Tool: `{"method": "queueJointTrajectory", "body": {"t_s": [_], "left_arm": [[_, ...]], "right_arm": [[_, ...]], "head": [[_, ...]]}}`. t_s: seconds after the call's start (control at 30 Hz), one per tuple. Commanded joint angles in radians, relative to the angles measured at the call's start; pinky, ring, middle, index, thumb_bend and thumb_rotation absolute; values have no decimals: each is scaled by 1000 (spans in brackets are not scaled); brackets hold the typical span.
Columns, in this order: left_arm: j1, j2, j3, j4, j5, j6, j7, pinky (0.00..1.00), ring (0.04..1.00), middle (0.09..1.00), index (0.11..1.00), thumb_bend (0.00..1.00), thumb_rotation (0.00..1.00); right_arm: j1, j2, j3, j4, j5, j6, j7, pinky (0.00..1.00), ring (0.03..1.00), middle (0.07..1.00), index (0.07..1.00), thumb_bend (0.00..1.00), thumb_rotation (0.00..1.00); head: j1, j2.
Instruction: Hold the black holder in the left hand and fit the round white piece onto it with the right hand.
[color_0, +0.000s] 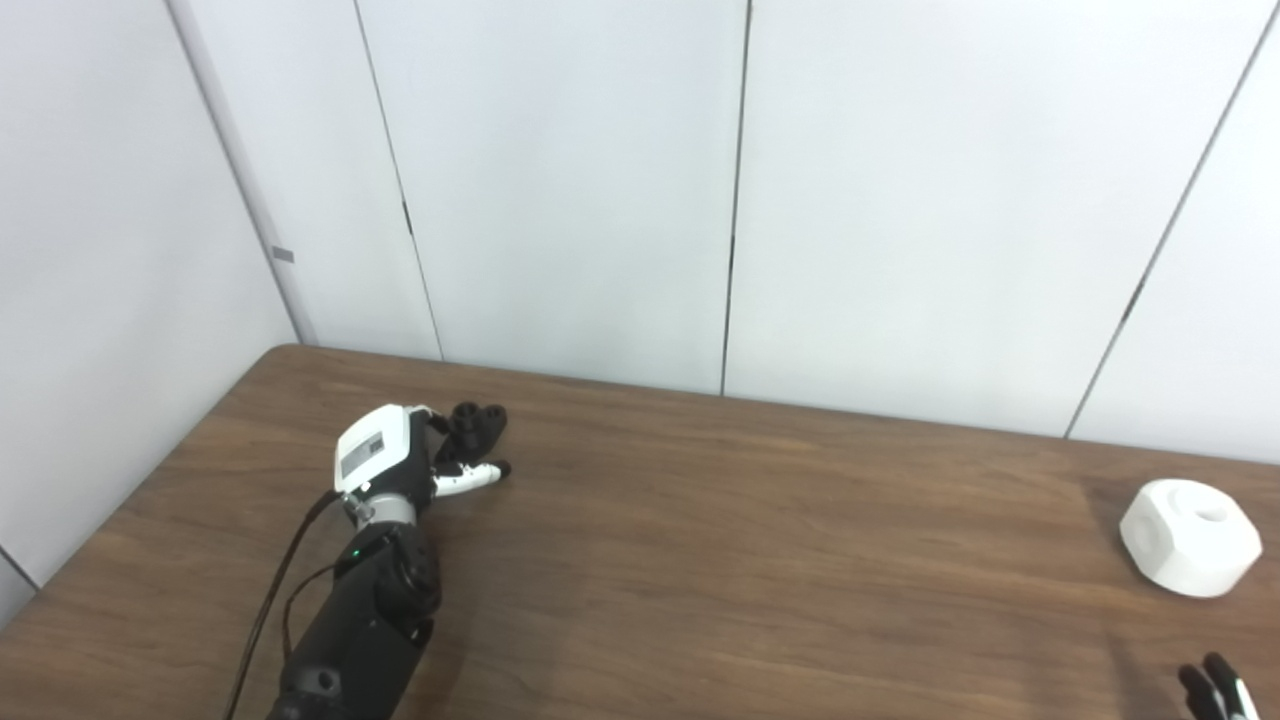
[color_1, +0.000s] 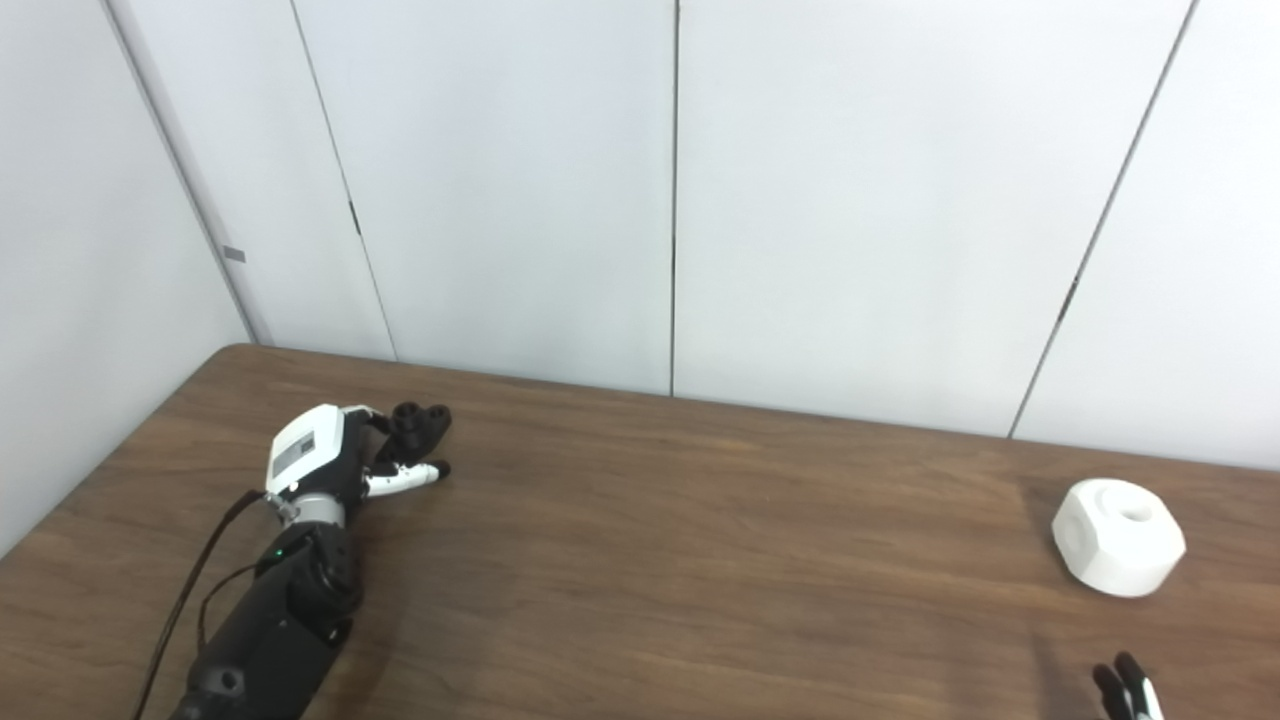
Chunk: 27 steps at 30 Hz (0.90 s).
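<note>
R hand (color_0: 1218, 688) fingertips only, grip state unclear.
White piece (color_0: 1190, 536) just beyond it; L hand (color_0: 400, 460) at black holder (color_0: 478, 424), far left, hold unclear.

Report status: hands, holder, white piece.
Left robot hand at black holder, grasp unclear. Right robot hand barely in view, low right. Round white piece apart on table, untouched. Nothing between.
</note>
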<state>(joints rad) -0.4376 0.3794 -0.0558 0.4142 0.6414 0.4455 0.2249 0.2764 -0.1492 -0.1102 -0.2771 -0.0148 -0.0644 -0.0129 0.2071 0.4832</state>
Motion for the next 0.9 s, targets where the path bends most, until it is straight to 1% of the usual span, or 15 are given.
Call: {"method": "queueJointTrajectory", "body": {"t_s": [0.0,0.27,0.37,0.57,0.7,0.8,0.87], "left_arm": [[-55,23,4,-5,0,-10,15,974,938,874,704,863,415],[-54,34,-3,-1,-15,-1,4,974,939,877,695,844,400],[-52,38,-6,4,-13,-1,5,959,932,873,695,842,395],[-52,44,-8,17,-14,-4,10,973,939,878,697,835,384],[-51,46,-7,14,-21,-5,4,976,937,878,691,831,371],[-53,49,-13,9,-17,6,-7,971,931,870,683,816,362],[-53,51,-16,8,-16,3,-7,962,925,862,670,806,338]], "right_arm": [[7,19,-5,-35,-2,-11,-11,1000,994,958,981,522,1000],[5,19,-2,-32,7,-16,-7,1000,998,964,982,514,1000],[4,20,-1,-32,6,-14,-8,1000,997,961,979,520,1000],[4,19,-1,-32,9,-19,-6,1000,996,964,985,518,1000],[4,18,-1,-29,8,-24,-7,1000,992,961,982,520,1000],[3,19,-3,-26,7,-27,-10,1000,992,958,978,521,1000],[3,20,-3,-28,4,-23,-11,1000,996,959,978,531,1000]], "head": [[2,3],[0,6],[1,5],[2,6],[3,7],[1,8],[2,7]]}}
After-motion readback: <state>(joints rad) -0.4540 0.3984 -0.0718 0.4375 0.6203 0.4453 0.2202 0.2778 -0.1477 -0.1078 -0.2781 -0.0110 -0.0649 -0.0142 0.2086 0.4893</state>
